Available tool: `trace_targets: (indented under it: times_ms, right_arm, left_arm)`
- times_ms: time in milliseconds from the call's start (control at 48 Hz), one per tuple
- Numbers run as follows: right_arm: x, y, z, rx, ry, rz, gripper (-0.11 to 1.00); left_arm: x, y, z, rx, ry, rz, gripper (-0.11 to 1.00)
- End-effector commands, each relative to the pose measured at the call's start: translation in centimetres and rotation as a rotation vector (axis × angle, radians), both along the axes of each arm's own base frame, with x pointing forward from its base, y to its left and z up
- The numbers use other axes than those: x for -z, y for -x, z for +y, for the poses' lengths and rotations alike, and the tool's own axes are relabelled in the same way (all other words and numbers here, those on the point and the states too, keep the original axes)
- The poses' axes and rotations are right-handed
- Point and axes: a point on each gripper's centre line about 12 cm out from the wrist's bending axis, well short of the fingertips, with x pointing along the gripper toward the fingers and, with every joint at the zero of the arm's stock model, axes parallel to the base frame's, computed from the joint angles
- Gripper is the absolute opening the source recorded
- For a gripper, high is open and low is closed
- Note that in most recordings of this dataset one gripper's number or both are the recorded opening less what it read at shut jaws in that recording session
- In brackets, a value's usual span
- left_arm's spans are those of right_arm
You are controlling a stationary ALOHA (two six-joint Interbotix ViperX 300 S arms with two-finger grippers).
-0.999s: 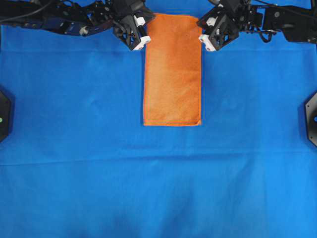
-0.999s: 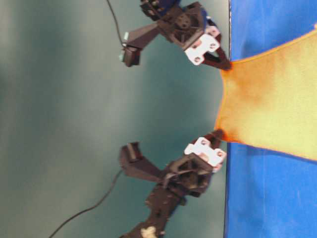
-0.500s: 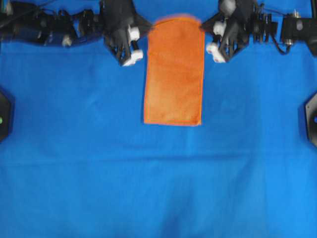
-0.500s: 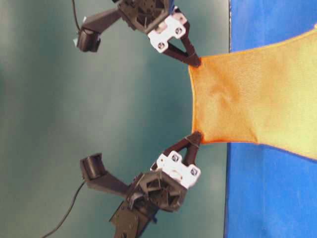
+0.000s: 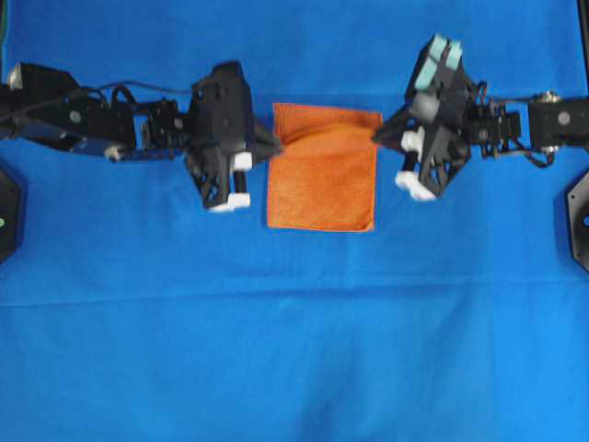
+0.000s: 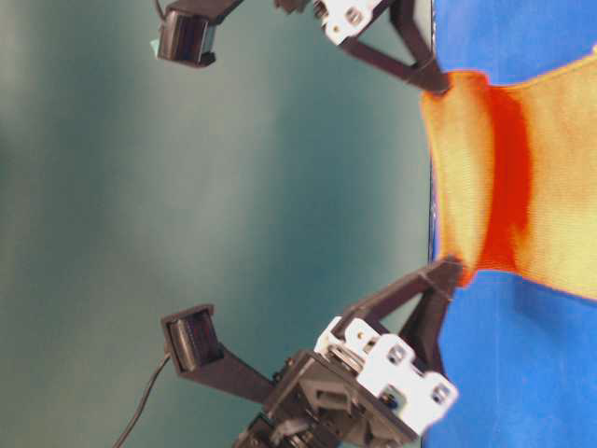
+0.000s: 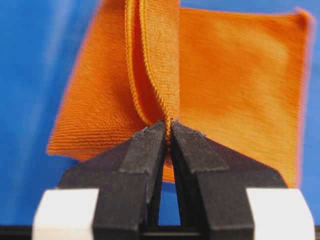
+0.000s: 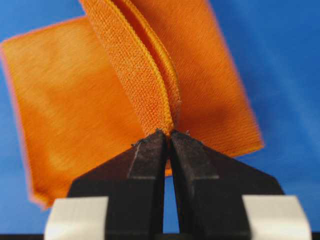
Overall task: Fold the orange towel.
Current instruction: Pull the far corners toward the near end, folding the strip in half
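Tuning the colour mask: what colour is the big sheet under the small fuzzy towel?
Plain bright blue cloth sheet, no pattern; the overhead view shows it best.

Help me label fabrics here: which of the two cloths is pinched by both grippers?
The orange towel, the small one; the left gripper and right gripper each clamp a corner. The large blue cloth lies flat beneath, ungripped.

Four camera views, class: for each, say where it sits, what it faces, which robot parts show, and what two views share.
Overhead: above, looking down on the blue cloth; both arms, orange towel between.
Table-level: at the table's edge, turned sideways; both pincers pinch towel corners.
Left wrist: behind the left pincer, shut on the towel edge.
Right wrist: behind the right pincer, likewise.
Shared: both wrist views show the towel's doubled edge.
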Motion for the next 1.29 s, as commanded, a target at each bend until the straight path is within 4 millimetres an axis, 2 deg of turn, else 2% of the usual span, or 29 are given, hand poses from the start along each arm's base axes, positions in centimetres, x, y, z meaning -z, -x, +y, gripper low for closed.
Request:
trace_targets:
  times_ms: [0, 125, 375, 770, 812, 854, 916, 1041, 1103, 1270]
  right_arm:
    - [-0.2, -0.1, 1.0, -0.017, -0.017, -0.011, 0.03]
    - [0.9, -0.3, 2.4, -0.042, -0.045, 0.018, 0.03]
    - [3.4, -0.7, 3.1, -0.040, -0.087, 0.081, 0.03]
    - [3.5, -1.4, 3.5, -0.059, -0.112, 0.040, 0.04]
    - [3.5, -1.4, 3.5, -0.058, -0.112, 0.038, 0.04]
    - [3.4, -1.5, 3.5, -0.062, -0.113, 0.033, 0.04]
    - [3.3, -1.7, 3.8, -0.073, -0.114, 0.023, 0.14]
    - [2.8, -2.1, 4.7, -0.113, -0.104, 0.006, 0.52]
    - [2.4, -2.2, 4.9, -0.120, -0.097, 0.000, 0.65]
    - [-0.4, -1.9, 4.7, -0.108, -0.058, -0.036, 0.61]
  left_arm:
    - [-0.4, -0.3, -1.5, 0.037, -0.001, -0.014, 0.03]
    - [0.7, -0.4, -3.2, 0.082, 0.003, 0.014, 0.03]
    - [3.7, -0.5, -4.1, 0.089, 0.029, 0.074, 0.03]
    - [3.7, -0.6, -4.1, 0.077, 0.043, 0.063, 0.03]
    - [3.7, -0.7, -4.1, 0.076, 0.044, 0.062, 0.05]
    - [3.7, -0.7, -4.1, 0.077, 0.043, 0.062, 0.13]
    - [3.6, -0.7, -4.1, 0.078, 0.042, 0.059, 0.27]
    - [3.1, -0.6, -4.1, 0.087, 0.031, 0.055, 0.58]
    - [2.4, -0.5, -4.1, 0.091, 0.025, 0.045, 0.65]
    - [-0.8, 0.4, -4.2, 0.098, 0.016, 0.018, 0.59]
